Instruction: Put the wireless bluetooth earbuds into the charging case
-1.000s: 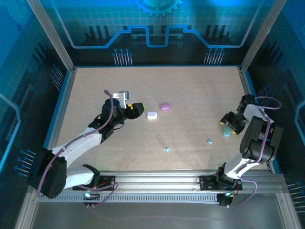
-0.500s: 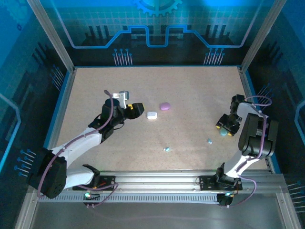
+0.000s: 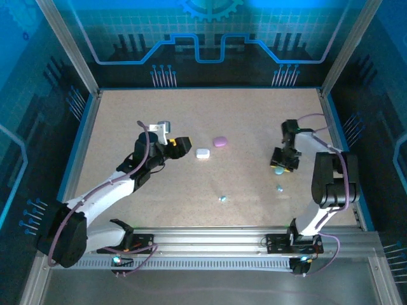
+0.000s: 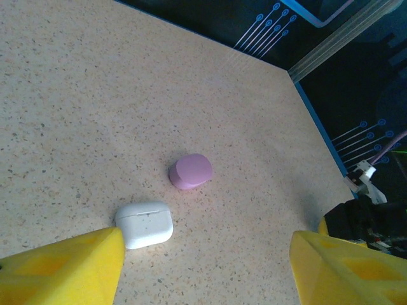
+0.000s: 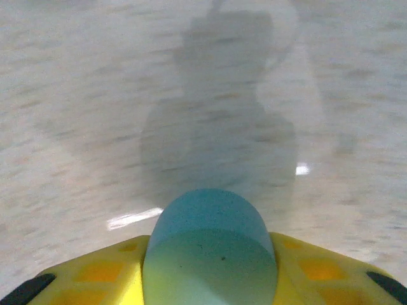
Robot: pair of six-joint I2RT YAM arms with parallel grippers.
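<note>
Left fingers (image 4: 63, 264) beside white case (image 4: 144, 223), purple case (image 4: 191, 171) beyond

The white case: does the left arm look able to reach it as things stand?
Probably yes. The left gripper stands open just beside the white case, with bare table between them. The purple case lies farther off, not in the way.

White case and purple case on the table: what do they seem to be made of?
White case: likely hard plastic, smooth and bright, with a thin lid seam near one end. Purple case: probably plastic too, possibly silicone; its rounded surface looks matte and even, with no sharp highlight.
</note>
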